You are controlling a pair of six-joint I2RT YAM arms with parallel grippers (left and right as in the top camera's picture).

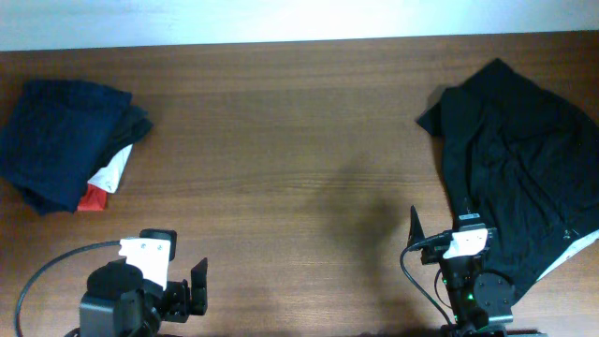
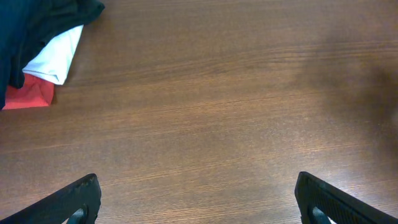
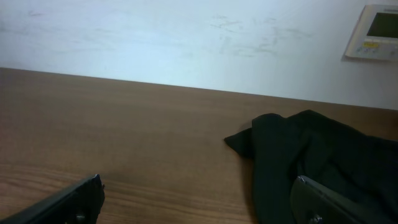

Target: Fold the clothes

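Wood-grain worktop [image 2: 205,112] lies bare under the left jaws, which stand spread wide and hold nothing. The right jaws are likewise released and empty, close beside the near left edge of the black garment [image 1: 515,159].

The risk, as I judge it, sits there. That thin cloth lies rumpled in overlapping layers, so a pinch at its near edge could catch only the top ply, or two plies at once. A pull would then drag the heap into a tighter bunch instead of spreading it flat. With the left jaws well apart from it, one arm alone would also tend to skew it.

The black garment looks matt and loosely creased, sprawled along the right side from near to far. At the far left, well apart, the navy garment [image 1: 56,140] sits in a compact fold. White cloth [image 1: 110,170] and red cloth [image 1: 92,198] peek out beneath it; whether those belong to it I cannot tell.
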